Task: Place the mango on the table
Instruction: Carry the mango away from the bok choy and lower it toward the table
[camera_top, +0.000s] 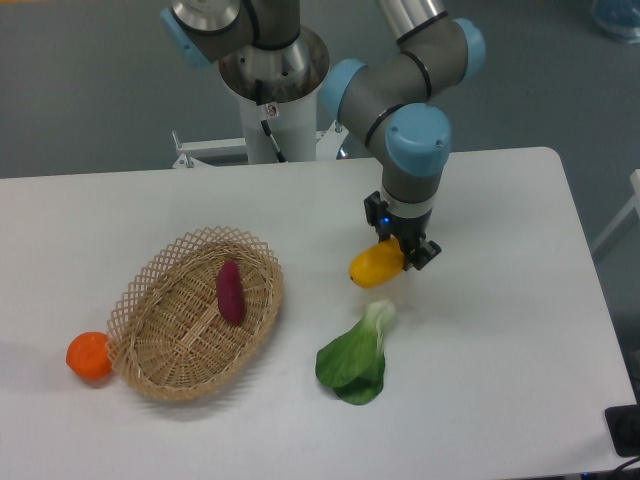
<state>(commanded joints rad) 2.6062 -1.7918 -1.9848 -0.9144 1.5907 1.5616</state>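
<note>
**Mango carried in the air, counter waiting below**

The mango (375, 267) is seen just right of the frame's centre, clamped at its right end by the tool (403, 252), whose jaws are closed on the fruit. It is gripped by one end, so most of the yellow body sticks out to the left and tilts slightly downward. A faint shadow is cast on the counter (520, 330) below and right of the fruit, and from that the mango is judged to be off the surface, not yet set down.

Directly beneath, toward the lower centre, a leafy green vegetable (356, 356) is lying flat, its pale stalk end pointing up toward the fruit. The two are near but apart. A drop here could land the mango on the stalk, so the bare white patch just above the vegetable's tip looks the safer landing spot.

Over on the left, the wicker basket (160, 310) is occupied by a purple sweet potato (230, 291), laid lengthwise in its hollow, and an orange (89, 356) is parked just outside its lower-left rim. These are well apart from the action and nothing there is required.

What is called for next, by this reading: the fruit is to be lowered until it rests on the counter, then the jaws released. Being smooth and rounded, it may roll a little once freed.
</note>
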